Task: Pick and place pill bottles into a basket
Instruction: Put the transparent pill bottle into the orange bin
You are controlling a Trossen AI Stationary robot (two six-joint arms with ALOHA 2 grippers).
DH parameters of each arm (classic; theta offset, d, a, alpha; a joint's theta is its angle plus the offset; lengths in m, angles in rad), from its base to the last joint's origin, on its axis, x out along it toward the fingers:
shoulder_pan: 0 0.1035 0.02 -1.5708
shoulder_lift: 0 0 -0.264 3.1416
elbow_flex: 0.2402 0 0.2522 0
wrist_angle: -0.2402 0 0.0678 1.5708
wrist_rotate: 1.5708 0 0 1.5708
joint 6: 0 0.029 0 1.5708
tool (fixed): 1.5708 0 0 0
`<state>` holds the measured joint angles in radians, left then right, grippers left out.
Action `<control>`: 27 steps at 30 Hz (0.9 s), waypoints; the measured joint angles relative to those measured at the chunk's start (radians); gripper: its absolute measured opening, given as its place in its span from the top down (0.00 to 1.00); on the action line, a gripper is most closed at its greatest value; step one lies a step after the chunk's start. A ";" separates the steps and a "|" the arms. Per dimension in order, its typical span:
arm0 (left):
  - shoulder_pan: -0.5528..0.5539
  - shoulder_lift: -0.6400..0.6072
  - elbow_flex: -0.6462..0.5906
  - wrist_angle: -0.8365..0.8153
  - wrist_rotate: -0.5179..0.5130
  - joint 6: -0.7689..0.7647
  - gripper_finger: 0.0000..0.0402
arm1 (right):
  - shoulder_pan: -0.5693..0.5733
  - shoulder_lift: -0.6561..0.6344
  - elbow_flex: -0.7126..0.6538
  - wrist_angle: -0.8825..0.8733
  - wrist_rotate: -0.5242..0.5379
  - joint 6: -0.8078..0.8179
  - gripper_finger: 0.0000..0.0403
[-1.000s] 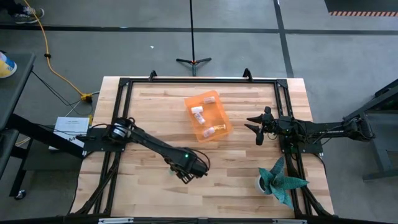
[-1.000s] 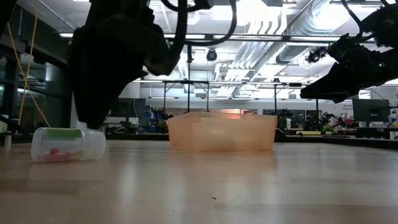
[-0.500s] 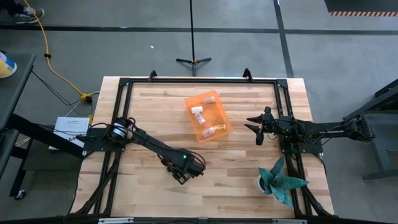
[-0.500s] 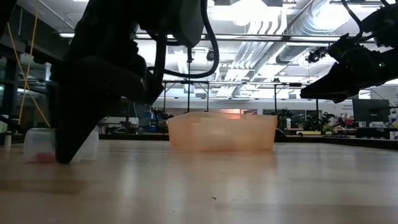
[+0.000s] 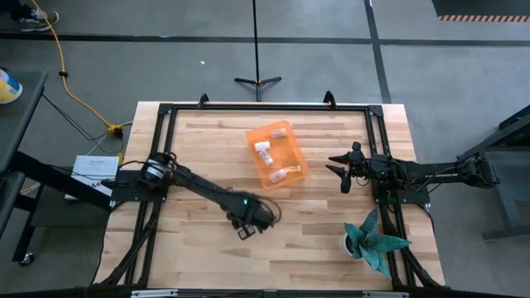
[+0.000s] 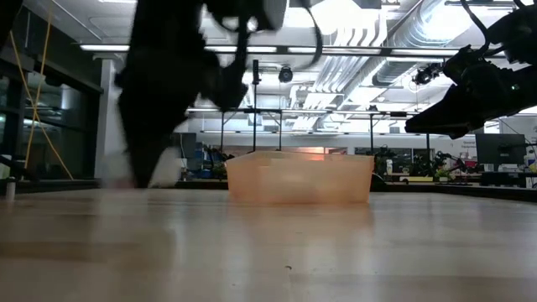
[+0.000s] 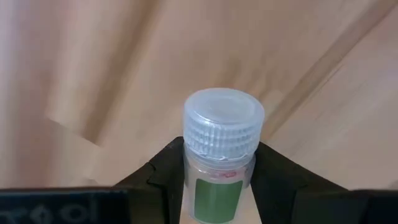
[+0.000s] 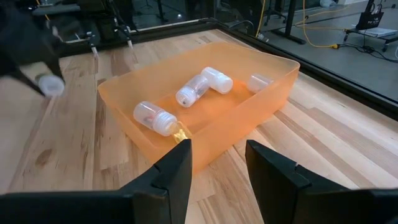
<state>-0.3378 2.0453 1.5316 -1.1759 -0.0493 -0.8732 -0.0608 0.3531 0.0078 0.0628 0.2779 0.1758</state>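
My left gripper (image 5: 245, 229) is shut on a clear pill bottle (image 7: 222, 143) with a green label and a ribbed clear cap, low over the table's near middle. It shows blurred in the low view (image 6: 155, 126). The orange basket (image 5: 277, 154) sits on the table at the far middle and holds several bottles, among them a white one (image 8: 193, 92) and an amber one (image 8: 180, 132). My right gripper (image 5: 343, 170) is open and empty, hovering to the right of the basket (image 8: 205, 109). My left gripper pinches the bottle's body just below the cap (image 7: 219, 169) between its two fingers (image 7: 166, 174), one on each side. The bottle lies across the fingers, its cap (image 7: 224, 118) sticking out to one side. It appears lifted just off the table.
A teal spiky plant in a white pot (image 5: 373, 240) stands at the near right corner. A black frame (image 5: 265, 106) runs round the tabletop. Bare wood lies between my left gripper and the basket.
My left gripper has come down around the green-label bottle, which lay on its side on the table, has taken hold of it and risen a little. The bottle has left its place on the table.
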 joint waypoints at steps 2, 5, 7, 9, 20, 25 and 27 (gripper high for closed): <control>0.017 -0.036 0.022 -0.011 -0.052 0.058 0.55 | 0.000 0.000 0.000 -0.001 0.000 0.000 0.65; 0.055 -0.082 0.050 0.004 -0.145 0.164 0.55 | 0.000 0.000 0.000 0.000 0.001 0.000 0.65; 0.098 -0.108 0.069 0.021 -0.208 0.241 0.52 | 0.000 0.000 0.000 0.000 0.001 0.000 0.65; 0.147 -0.117 0.090 0.055 -0.252 0.337 0.51 | 0.000 0.000 0.000 -0.001 0.002 0.000 0.65; 0.457 -0.113 0.122 0.466 -0.088 0.890 0.54 | 0.000 0.000 0.000 -0.001 0.003 0.001 0.65; 0.557 -0.065 0.122 0.589 0.063 0.982 0.51 | 0.000 0.000 0.000 0.000 0.005 0.002 0.65; 0.586 -0.040 0.122 0.592 0.090 0.992 0.53 | 0.000 0.000 0.000 0.000 0.013 0.003 0.65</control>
<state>0.2487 2.0053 1.6531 -0.5841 0.0407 0.1193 -0.0612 0.3531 0.0078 0.0628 0.2911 0.1791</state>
